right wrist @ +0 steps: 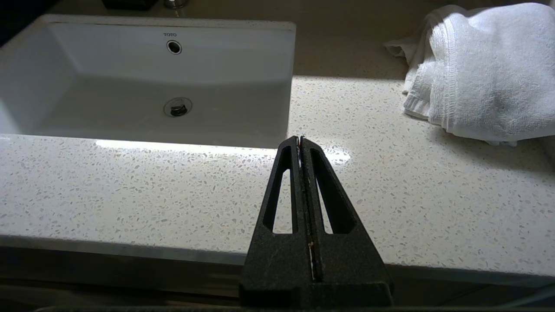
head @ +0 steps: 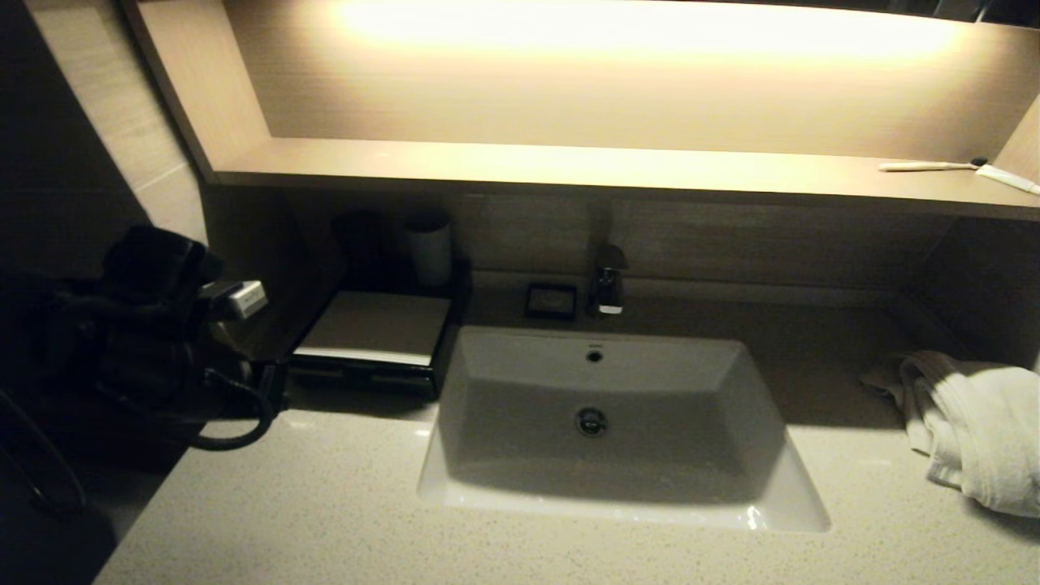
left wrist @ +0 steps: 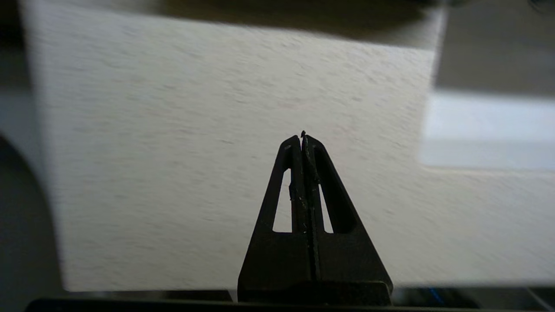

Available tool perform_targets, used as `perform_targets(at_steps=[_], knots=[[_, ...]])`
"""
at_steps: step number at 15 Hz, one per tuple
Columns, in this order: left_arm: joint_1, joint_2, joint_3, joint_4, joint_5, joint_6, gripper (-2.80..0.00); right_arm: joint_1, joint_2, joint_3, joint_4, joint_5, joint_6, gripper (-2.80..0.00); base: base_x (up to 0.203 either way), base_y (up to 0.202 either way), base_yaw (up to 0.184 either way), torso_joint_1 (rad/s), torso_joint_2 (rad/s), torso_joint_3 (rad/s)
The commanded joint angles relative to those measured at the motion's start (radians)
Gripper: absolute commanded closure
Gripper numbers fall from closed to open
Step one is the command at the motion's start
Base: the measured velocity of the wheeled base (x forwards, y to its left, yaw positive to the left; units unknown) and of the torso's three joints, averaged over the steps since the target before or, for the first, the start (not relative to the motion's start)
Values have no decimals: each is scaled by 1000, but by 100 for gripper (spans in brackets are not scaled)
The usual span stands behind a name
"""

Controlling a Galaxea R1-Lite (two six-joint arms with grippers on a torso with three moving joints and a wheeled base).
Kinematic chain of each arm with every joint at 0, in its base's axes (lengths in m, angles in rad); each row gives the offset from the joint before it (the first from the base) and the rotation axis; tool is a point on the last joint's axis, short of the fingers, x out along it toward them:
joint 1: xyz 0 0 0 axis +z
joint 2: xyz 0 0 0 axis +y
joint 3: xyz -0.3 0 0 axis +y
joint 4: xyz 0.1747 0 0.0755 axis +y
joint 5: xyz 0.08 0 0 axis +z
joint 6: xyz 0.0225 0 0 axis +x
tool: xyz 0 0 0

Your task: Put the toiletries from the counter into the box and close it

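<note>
Head view: the box (head: 375,340) sits near the bench's (head: 341,520) back left corner, just left of the white basin (head: 605,422), its drawer pushed in under the cream top panel. The left arm hangs dark at the left edge, beside the box. A white towel (head: 979,431) lies at the right edge.

Left wrist view: the left gripper (left wrist: 302,138) has its jaws pressed together, empty, over the bench top left of the basin.

Right wrist view: the right gripper (right wrist: 299,141) has its jaws pressed together, empty, above the bench's front edge, between basin (right wrist: 143,82) and towel (right wrist: 481,69).

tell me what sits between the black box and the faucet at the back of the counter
A small black square dish sits between the box and the faucet, seen in the head view.
</note>
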State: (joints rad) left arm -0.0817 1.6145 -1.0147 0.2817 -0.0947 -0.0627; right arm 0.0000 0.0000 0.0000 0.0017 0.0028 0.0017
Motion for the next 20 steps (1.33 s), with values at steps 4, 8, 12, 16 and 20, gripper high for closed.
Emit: perform_targets(at_steps=[4, 8, 12, 16, 20], knots=[[-1, -311, 275, -328, 96, 65, 0, 0, 0, 0, 0, 0, 0, 0, 0, 0, 0, 0, 0, 0], [-7, -525, 368, -342, 99, 74, 0, 0, 0, 0, 0, 0, 0, 0, 0, 0, 0, 0, 0, 0], [-7, -759, 479, -335, 104, 78, 0, 0, 0, 0, 0, 0, 0, 0, 0, 0, 0, 0, 0, 0], [-7, -961, 561, -277, 106, 120, 0, 0, 0, 0, 0, 0, 0, 0, 0, 0, 0, 0, 0, 0], [46, -1135, 605, -195, 88, 132, 0, 0, 0, 0, 0, 0, 0, 0, 0, 0, 0, 0, 0, 0]])
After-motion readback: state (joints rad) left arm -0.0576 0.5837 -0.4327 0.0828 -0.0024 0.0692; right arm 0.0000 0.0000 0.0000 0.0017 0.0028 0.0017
